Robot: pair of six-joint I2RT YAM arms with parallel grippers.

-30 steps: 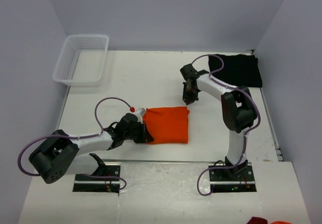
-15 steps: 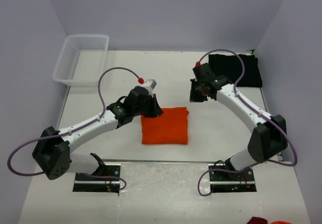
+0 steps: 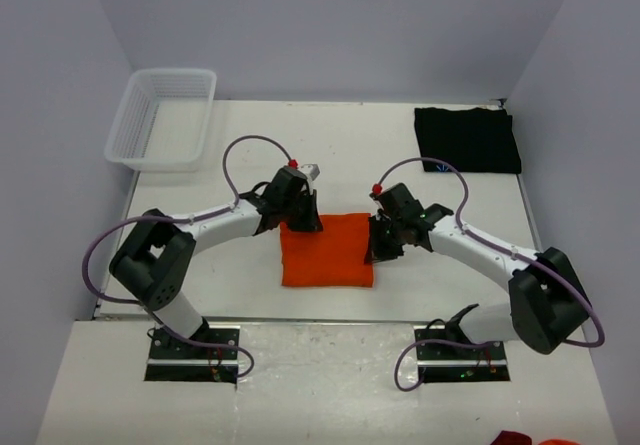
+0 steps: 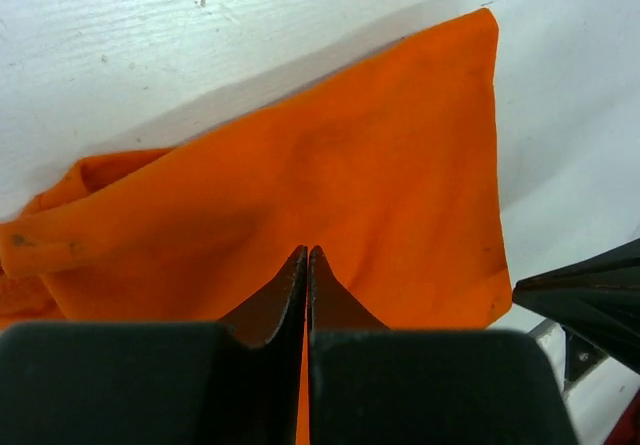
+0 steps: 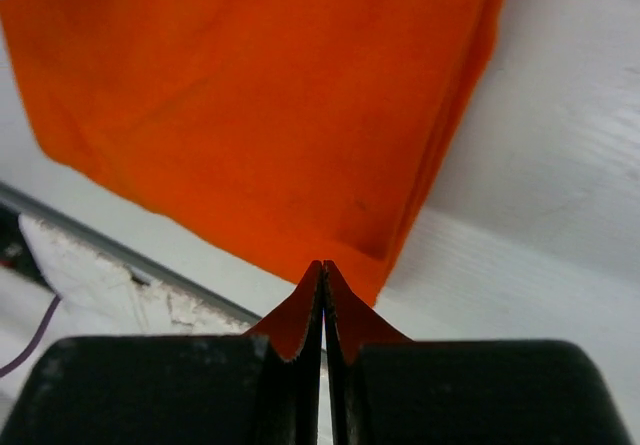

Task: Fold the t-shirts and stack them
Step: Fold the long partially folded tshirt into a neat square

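1. Top external view: my left gripper (image 3: 303, 225) sits at the upper left corner of the orange t-shirt (image 3: 327, 252). My right gripper (image 3: 377, 250) sits against its right edge, about halfway down.
2. Both my grippers have their jaws pressed fully together, tip against tip.
3. Left wrist view: my closed tips come to a point over the orange cloth. The cloth fills the middle of the frame and runs out to a sharp corner at the upper right. I cannot tell whether the tips touch it.
4. Right wrist view: my closed tips point at the lower edge of the orange cloth, near its lower right corner. The cloth spreads up and to the left from there.
5. The orange t-shirt lies folded into a near square, flat on the white table (image 3: 250, 145), low in the centre of the top view between my two arms. Stacked layers show along one side, and one end is bunched into a soft fold.
6. The black t-shirt (image 3: 467, 140) lies folded as a flat rectangle at the upper right of the top view, well apart from both grippers and from the orange one.
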